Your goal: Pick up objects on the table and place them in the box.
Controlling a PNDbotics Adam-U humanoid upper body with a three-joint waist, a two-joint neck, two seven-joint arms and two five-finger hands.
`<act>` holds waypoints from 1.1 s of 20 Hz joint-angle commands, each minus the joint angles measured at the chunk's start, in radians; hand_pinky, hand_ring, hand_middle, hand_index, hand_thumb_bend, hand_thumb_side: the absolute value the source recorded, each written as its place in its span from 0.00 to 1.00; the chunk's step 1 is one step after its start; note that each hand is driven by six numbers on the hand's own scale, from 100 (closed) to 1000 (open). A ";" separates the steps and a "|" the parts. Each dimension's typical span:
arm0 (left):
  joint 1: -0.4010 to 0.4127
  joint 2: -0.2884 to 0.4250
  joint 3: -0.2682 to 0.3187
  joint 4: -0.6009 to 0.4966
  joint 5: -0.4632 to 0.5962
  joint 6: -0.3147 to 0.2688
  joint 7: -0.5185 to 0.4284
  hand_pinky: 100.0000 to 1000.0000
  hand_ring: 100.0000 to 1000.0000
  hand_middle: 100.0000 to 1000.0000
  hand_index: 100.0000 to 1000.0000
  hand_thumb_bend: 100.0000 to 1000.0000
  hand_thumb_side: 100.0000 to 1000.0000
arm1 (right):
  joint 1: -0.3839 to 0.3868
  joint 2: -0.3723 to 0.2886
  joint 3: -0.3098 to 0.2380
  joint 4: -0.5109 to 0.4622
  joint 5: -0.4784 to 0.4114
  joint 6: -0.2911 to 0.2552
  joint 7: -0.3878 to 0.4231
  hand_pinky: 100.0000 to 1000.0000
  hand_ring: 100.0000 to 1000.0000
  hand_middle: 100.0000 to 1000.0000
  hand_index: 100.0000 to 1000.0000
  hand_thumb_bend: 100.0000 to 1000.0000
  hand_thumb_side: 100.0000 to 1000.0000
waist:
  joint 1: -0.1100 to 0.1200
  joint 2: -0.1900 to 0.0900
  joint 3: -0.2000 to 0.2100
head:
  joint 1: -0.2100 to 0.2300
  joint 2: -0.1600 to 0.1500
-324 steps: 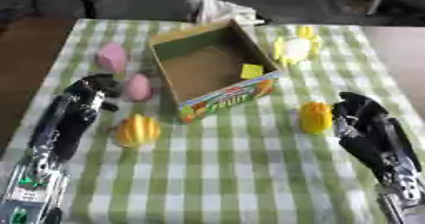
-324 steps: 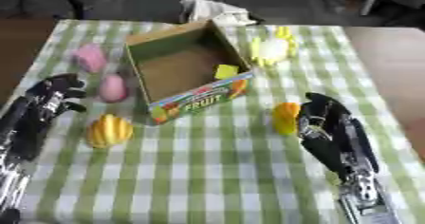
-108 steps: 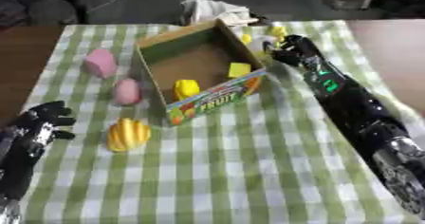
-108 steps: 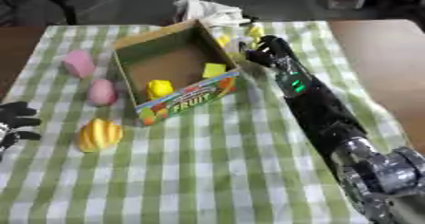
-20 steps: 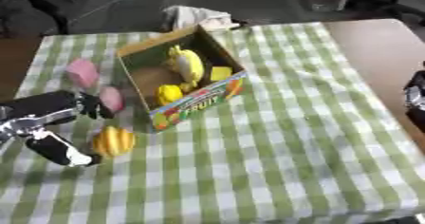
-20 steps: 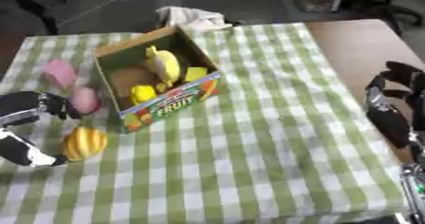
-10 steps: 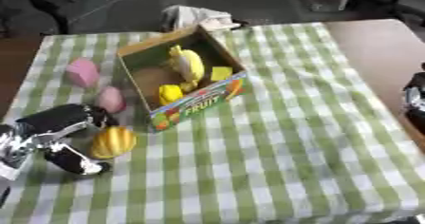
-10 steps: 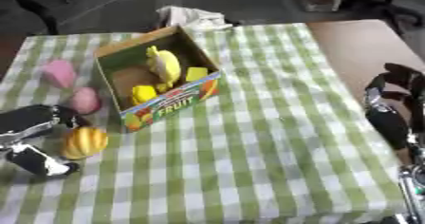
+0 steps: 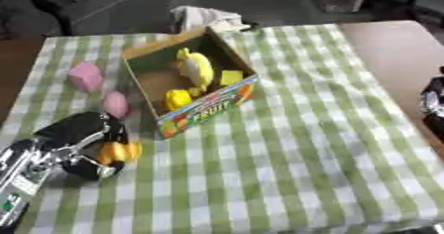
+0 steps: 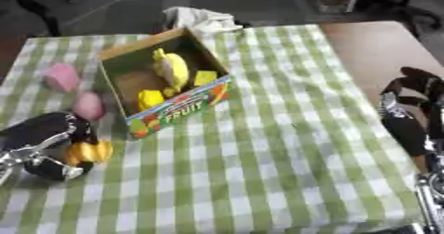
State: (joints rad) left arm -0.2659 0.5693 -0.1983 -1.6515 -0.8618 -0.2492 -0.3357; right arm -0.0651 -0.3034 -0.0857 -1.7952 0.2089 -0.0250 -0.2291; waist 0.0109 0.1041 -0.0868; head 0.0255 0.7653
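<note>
left hand (image 9: pixel 76 144) – clasping orange fruit (image 9: pixel 118 151)

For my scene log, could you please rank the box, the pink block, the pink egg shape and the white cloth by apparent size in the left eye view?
1. Box, clearly largest.
2. White cloth, partly hidden behind the box.
3. Pink block and pink egg shape: these look alike, so I would not rank them.

Left hand (image 9: pixel 76 138) now curled around the orange fruit (image 9: pixel 118 151).

Checked cloth tablecloth (image 9: pixel 304 144), printed cardboard box (image 9: pixel 212 104), glossy black left hand (image 9: pixel 74 134)
</note>
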 commanded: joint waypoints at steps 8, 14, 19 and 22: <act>-0.208 0.110 0.033 -0.076 0.136 0.078 0.106 0.52 0.43 0.38 0.59 0.31 0.00 | -0.002 -0.011 0.003 -0.020 -0.005 0.002 0.003 0.64 0.77 0.60 0.76 0.00 0.22 | 0.000 -0.023 -0.019 | 0.020 0.005; -0.360 0.000 -0.035 0.073 0.062 0.096 0.055 0.55 0.45 0.40 0.62 0.34 0.00 | -0.007 0.001 0.025 -0.017 -0.018 -0.002 0.024 0.64 0.77 0.60 0.75 0.00 0.22 | -0.016 -0.020 -0.059 | 0.066 0.005; -0.498 -0.133 -0.042 0.211 -0.022 0.139 0.063 0.60 0.50 0.46 0.67 0.37 0.00 | -0.016 0.008 0.025 -0.008 -0.024 -0.001 0.025 0.64 0.77 0.60 0.75 0.00 0.22 | -0.019 -0.004 -0.063 | 0.073 0.005; -0.547 -0.178 -0.047 0.296 -0.074 0.130 0.078 0.66 0.61 0.56 0.75 0.51 0.05 | -0.020 0.011 0.025 -0.002 -0.025 -0.002 0.024 0.64 0.77 0.60 0.75 0.00 0.22 | -0.018 0.000 -0.062 | 0.069 0.005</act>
State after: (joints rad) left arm -0.7875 0.3961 -0.2488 -1.3747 -0.9156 -0.1197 -0.2653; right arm -0.0740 -0.2849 -0.0572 -1.7889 0.1899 -0.0229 -0.2069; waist -0.0061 0.1138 -0.1492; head 0.0956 0.7654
